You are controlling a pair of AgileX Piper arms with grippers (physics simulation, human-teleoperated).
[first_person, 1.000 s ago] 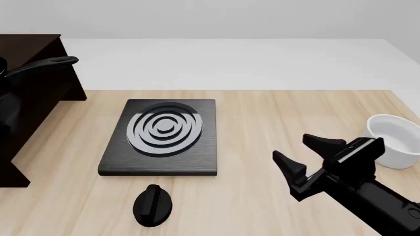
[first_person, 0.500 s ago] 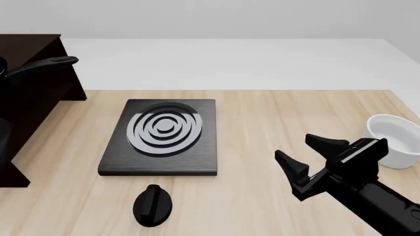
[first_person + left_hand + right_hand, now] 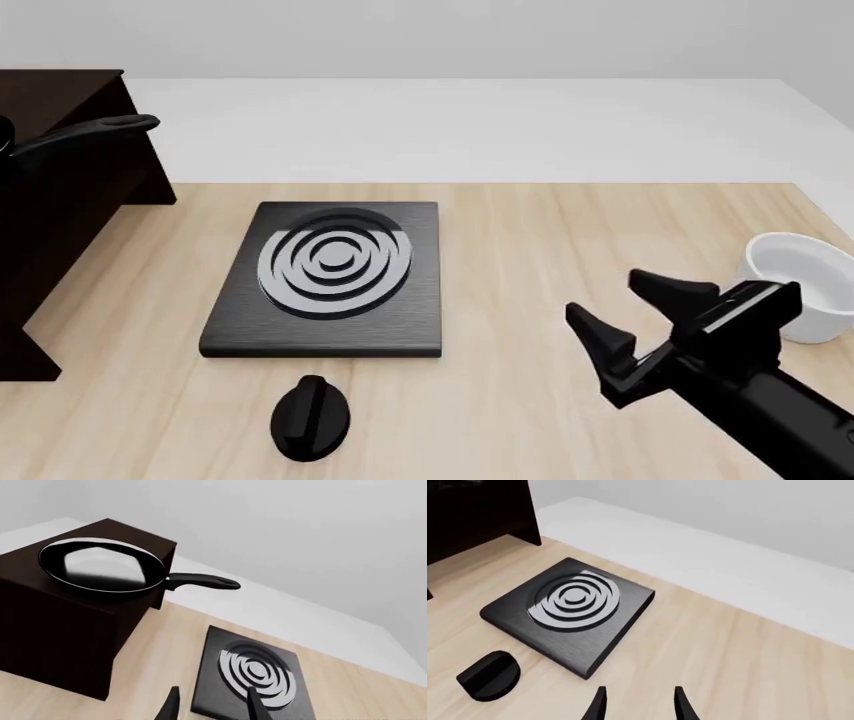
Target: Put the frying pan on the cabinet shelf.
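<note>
Left gripper (image 3: 210,707) (parted) away from frying pan (image 3: 100,570).

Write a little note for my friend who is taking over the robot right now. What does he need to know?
Left gripper: open, holding nothing, away from the pan.
Right gripper: open, holding nothing, hovering over the table near the white bowl.
The frying pan sits on top of the cabinet shelf, with its handle sticking out past the edge toward the black slab with silver rings.
Done: the pan is placed and let go.
Left: probably nothing, maybe just check that the pan sits steady.
</note>
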